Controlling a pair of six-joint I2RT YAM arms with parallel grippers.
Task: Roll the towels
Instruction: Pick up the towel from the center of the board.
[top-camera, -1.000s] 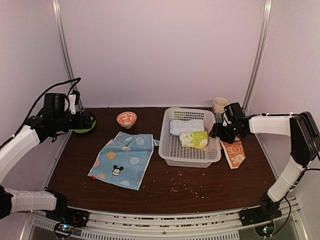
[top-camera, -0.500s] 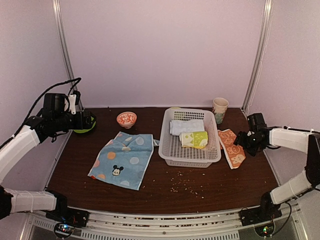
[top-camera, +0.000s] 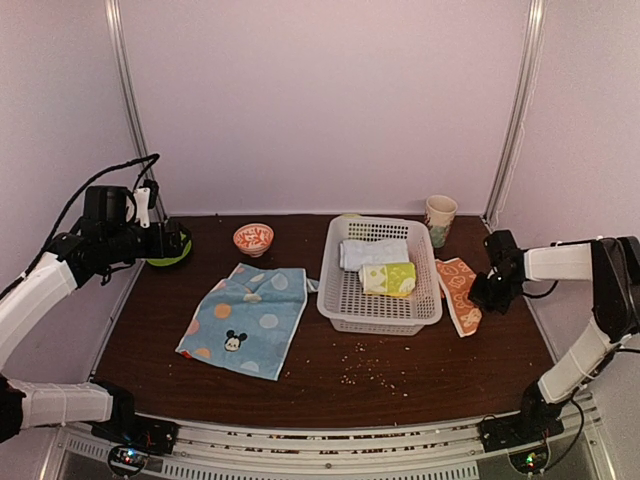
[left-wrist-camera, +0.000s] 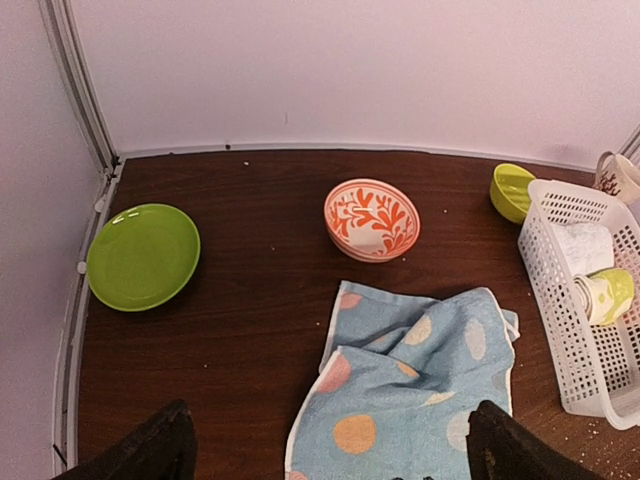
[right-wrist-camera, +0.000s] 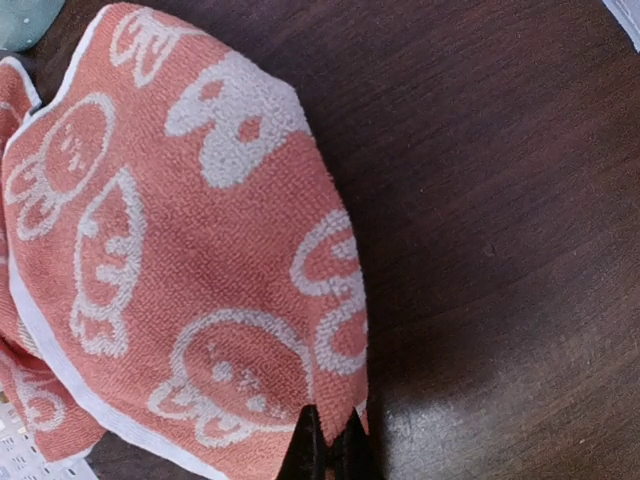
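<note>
Orange bunny towel: lies rumpled and flat on the tabletop, spreading away from the right end effector's tips towards the basket.
Right end effector: fingers pressed together, low on the tabletop, right on the towel's orange right edge; they look to be pinching that edge.
Blue dotted towel: spread out with its far corner folded over, just ahead of and below the left end effector and slightly to its right; the Mickey head shows in the overhead view.
Left end effector: fingers wide apart, nothing between them, held up above the tabletop.
White plastic basket: between the two towels, just past the orange towel from the right end effector.
Pale blue-white roll: in the basket, far side.
Yellow-green patterned roll: in the basket, touching the pale roll.
Paper cup: upright, beyond the right end effector near the back wall.
Orange patterned bowl: straight ahead of the left end effector, past the blue towel.
Green plate: ahead and to the left of the left end effector.
Small yellow-green bowl: far right of it, beside the basket's back corner.
Crumbs: scattered in front of the basket.
</note>
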